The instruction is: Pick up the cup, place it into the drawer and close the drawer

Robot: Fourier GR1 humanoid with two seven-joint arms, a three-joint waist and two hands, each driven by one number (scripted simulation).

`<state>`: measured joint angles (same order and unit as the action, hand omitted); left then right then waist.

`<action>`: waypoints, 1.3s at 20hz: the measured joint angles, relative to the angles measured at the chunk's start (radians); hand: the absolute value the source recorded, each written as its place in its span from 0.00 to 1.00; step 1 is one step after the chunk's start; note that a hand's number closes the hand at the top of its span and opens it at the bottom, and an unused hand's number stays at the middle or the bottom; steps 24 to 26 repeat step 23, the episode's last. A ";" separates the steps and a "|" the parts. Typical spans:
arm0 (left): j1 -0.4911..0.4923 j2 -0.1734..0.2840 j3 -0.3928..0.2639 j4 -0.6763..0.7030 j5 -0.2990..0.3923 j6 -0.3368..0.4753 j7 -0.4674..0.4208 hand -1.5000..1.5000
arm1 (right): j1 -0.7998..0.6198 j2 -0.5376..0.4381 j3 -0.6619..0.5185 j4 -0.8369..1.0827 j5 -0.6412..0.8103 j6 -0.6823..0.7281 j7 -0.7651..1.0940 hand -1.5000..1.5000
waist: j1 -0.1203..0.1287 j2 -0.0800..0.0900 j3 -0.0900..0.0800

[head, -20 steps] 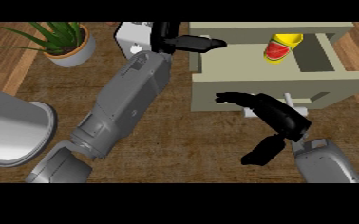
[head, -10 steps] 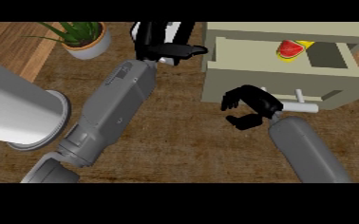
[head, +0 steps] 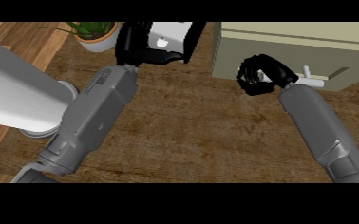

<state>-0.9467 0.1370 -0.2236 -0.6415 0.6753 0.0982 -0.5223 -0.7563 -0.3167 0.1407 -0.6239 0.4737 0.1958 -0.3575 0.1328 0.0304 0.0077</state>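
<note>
Drawer front touching the curled, empty right robot hand.
Its white handle lies just right; left robot hand, fingers straight, sits farther off.

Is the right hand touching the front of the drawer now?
Cannot tell. In the head view the right hand, fingers curled, overlaps the drawer front beside the white handle, but the steep view shows no plain contact or gap.

My right robot hand has curled up against the drawer front, which now looks pushed in; the cup that showed inside it 1 second ago is hidden.
</note>
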 measured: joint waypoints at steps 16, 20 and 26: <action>0.083 0.061 -0.021 -0.081 0.003 -0.091 0.036 0.00 | -0.015 -0.035 -0.090 0.060 -0.128 0.154 -0.074 1.00 | 0.041 0.002 0.009; 0.098 0.066 -0.023 -0.092 0.006 -0.110 0.039 0.00 | -0.002 -0.049 -0.098 0.042 -0.154 0.199 -0.074 1.00 | 0.051 0.007 0.011; 0.105 0.069 -0.024 -0.101 0.009 -0.119 0.041 0.00 | 0.006 -0.061 -0.101 0.031 -0.169 0.233 -0.077 1.00 | 0.058 0.009 0.014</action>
